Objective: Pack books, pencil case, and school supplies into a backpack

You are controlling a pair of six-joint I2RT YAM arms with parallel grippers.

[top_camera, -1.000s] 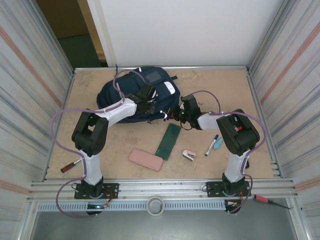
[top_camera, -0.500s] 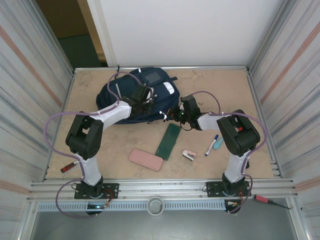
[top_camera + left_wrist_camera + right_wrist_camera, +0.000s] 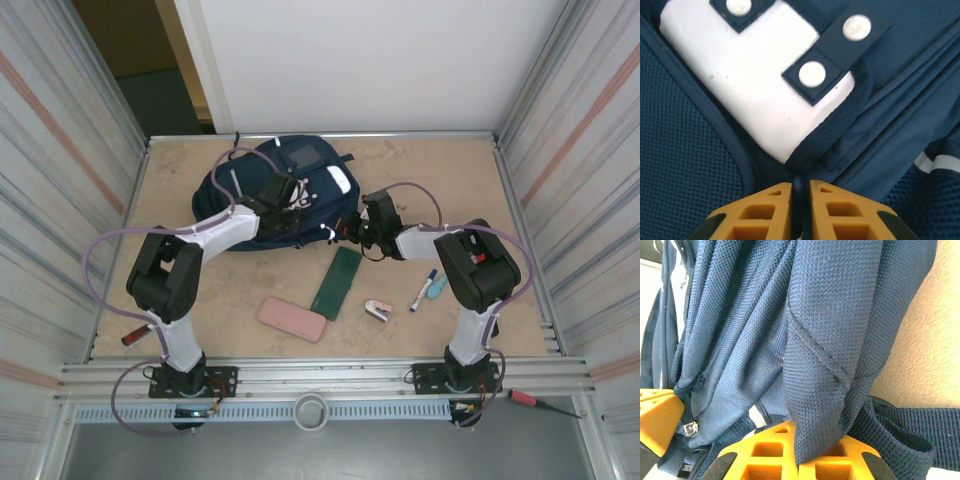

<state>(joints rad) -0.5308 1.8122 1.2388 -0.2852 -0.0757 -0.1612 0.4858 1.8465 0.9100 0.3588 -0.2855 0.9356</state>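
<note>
Top external view: the backpack (image 3: 305, 158) lies at the far middle of the table (image 3: 440, 170).
Right gripper (image 3: 797, 440): clamped on a fold of backpack fabric.
Left gripper (image 3: 799, 186): fingers nearly together at a seam; its hold cannot be told.
Step advice: probably opening the bag; keep the fabric taut and pull along the seam.

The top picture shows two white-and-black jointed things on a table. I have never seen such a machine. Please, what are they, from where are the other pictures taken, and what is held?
They are two robot arms bolted at the near edge of the table, filmed from above. The other two pictures come from a small camera on each wrist; the yellow pieces at the bottom centre are that arm's own fingers. On the table lie a navy backpack, a dark green flat box, a pink pencil case, a marker pen, a small teal item and a pink-and-white item. The left gripper and the right gripper each pinch backpack fabric.
</note>
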